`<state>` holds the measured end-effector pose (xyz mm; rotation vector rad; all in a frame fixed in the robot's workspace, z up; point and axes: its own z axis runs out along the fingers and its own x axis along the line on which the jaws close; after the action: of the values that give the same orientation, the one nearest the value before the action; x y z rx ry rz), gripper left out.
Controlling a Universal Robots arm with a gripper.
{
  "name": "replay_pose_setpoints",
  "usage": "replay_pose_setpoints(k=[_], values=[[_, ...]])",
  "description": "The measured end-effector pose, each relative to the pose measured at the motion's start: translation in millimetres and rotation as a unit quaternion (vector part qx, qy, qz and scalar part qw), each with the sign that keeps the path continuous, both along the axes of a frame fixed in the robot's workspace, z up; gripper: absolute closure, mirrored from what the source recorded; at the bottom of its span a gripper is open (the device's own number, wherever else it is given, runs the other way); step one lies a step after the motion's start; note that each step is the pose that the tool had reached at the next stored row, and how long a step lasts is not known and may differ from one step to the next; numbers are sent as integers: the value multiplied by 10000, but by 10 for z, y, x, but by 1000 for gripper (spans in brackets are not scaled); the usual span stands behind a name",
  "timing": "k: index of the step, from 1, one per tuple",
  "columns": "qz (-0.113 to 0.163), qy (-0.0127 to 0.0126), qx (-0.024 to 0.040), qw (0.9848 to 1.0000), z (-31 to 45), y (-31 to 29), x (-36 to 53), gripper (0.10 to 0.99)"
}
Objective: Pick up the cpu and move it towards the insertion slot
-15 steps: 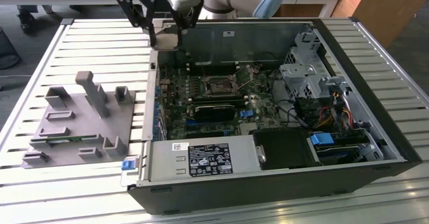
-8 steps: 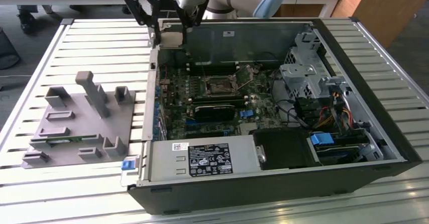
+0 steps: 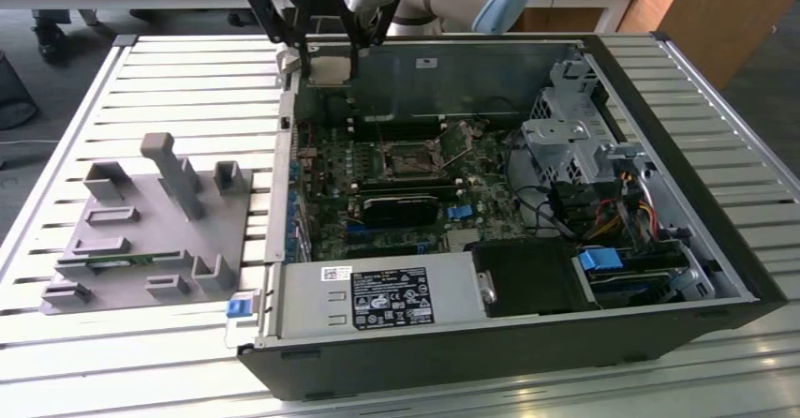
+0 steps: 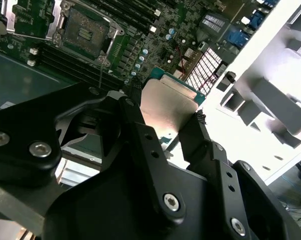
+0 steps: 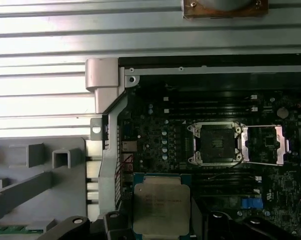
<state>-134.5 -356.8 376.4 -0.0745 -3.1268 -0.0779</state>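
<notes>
Gripping the cpu [image 5: 157,209] by two opposite edges, the gripper [image 4: 163,131] holds it in the air above the open case [image 3: 650,343], over the corner of the board nearest the grey tray [image 3: 150,240]. The chip's silvery top faces up in both wrist views; faint print on it is too small to read. The slot [image 5: 214,144] sits further into the case, well apart from the cpu, its bracket swung open beside it. A white label and a black one lie on the power supply [image 3: 375,298], their wording unreadable.
</notes>
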Motion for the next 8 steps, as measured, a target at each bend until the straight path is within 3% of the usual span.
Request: replay_pose_setpoints(k=[8], values=[[-29,0,0,10000,-6,74,103,541]])
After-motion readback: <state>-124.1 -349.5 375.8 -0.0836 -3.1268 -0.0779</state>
